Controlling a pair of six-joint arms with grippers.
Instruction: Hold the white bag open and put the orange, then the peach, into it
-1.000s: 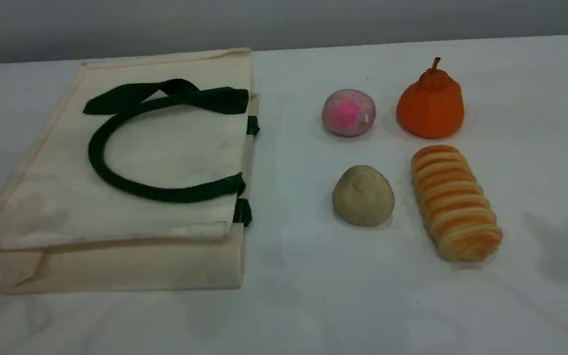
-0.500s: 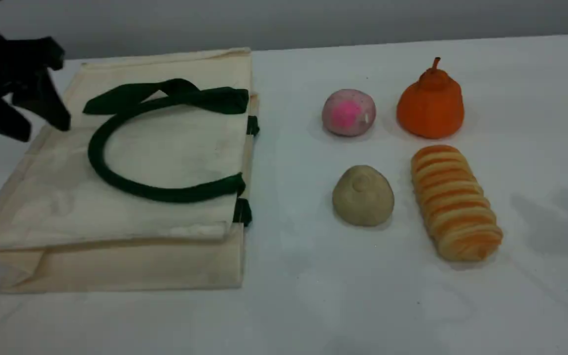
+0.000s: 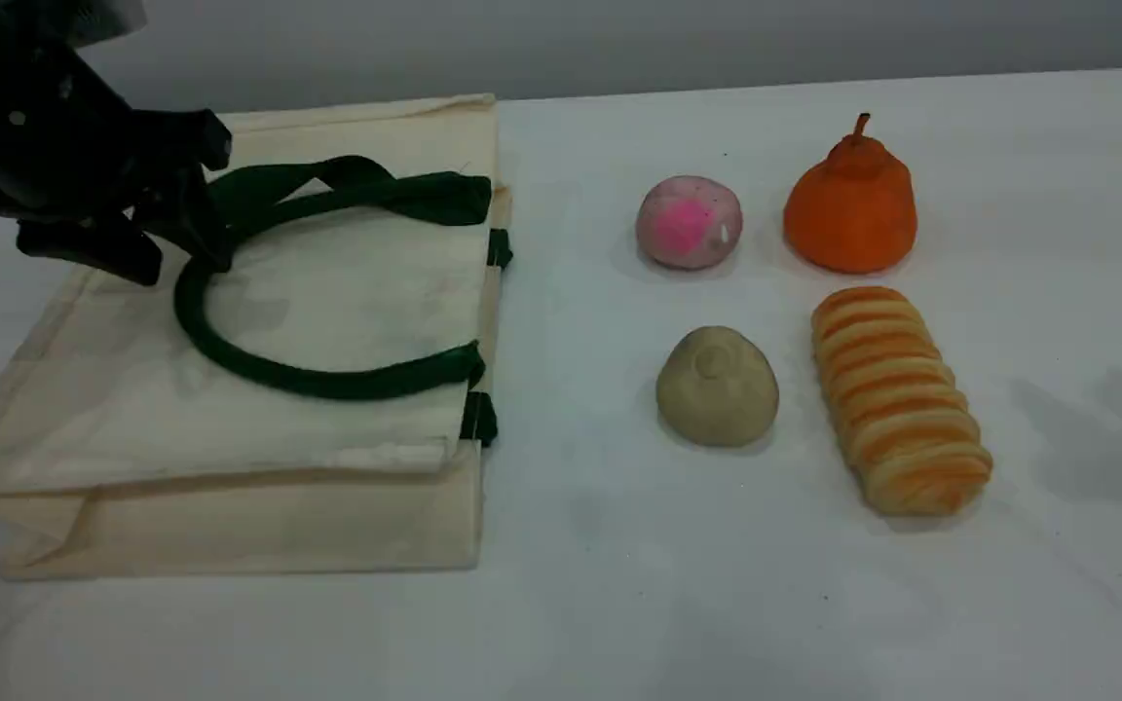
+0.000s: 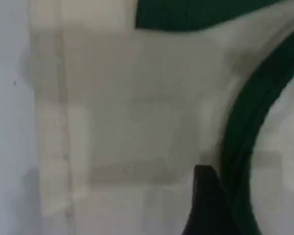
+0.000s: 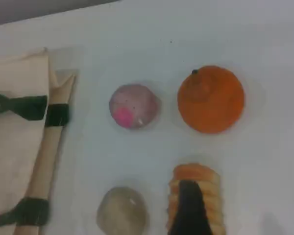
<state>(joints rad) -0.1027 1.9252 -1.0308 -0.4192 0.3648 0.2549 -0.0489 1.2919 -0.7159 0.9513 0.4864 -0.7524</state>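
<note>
bag [image 3: 259, 321]: lying flat on the table's left side, mouth facing right, not opened yet. green handle [image 3: 230, 355] loops across its top face.
step: imo very start, the bag-opening bit. nothing's in the bag, fruit untouched.
left claw [image 3: 157, 248]: over the bag's far-left part, tips right by the handle's curve, jaws apart, grasping nothing. wrist cam shows one fingertip [image 4: 206, 205] just beside the green rope, can't tell if it's touching.
next move: prob needs to drop onto the handle or top layer, pinch, lift so the mouth gapes.
right claw: not in scene view, only one fingertip [image 5: 190, 208] in its own cam, above the bread roll [image 3: 897, 399]. seems released, nothing held.
orange [image 3: 851, 204]: far right, upright, well apart from the bag.
peach [image 3: 689, 222]: just left of the orange, btw bag and orange.
bun [image 3: 717, 387]: in front of the peach, not part of the job.
</note>
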